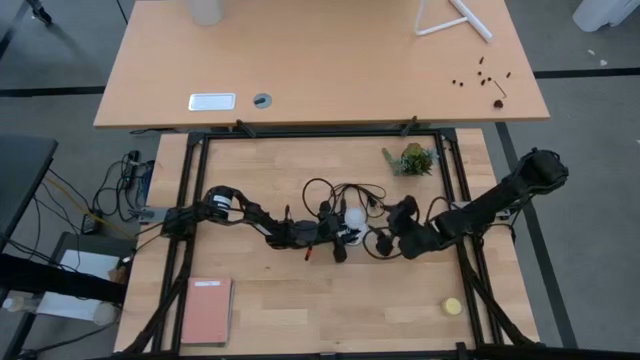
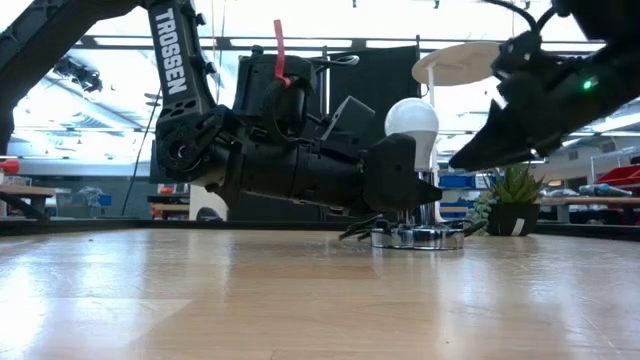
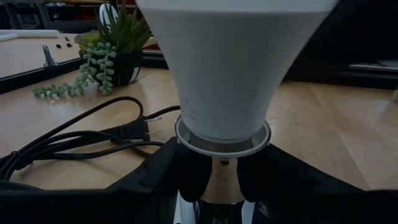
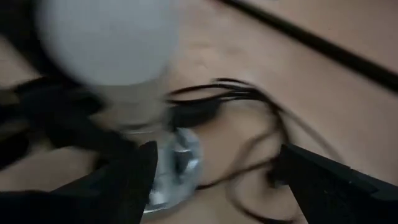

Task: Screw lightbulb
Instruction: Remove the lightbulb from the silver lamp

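The lightbulb (image 2: 412, 121) stands upright near the middle of the wooden surface (image 1: 330, 300), its round white dome uppermost and its body narrowing downward like a cone to a pale rim, below which a shiny metal neck runs into a round silvery base (image 2: 417, 237) resting on the wood. From the left wrist view the bulb (image 3: 227, 68) fills most of the picture, smooth and matte white, wide at the top and tapering to a thin light ring just above the socket. The left gripper (image 2: 415, 190) lies low and level beside the surface, its dark fingers (image 3: 186, 174) partly closed around the metal neck just under the bulb, one on each side. The right gripper (image 1: 388, 238) hangs just beside the bulb on the other side, its fingers (image 4: 127, 180) spread wide and touching nothing, with part of the base showing between them. A black cord (image 3: 74, 137) loops over the wood behind the base, and a small potted plant (image 1: 412, 158) stands farther back. A flat yellow disc (image 1: 453, 306) lies well apart near the front edge.
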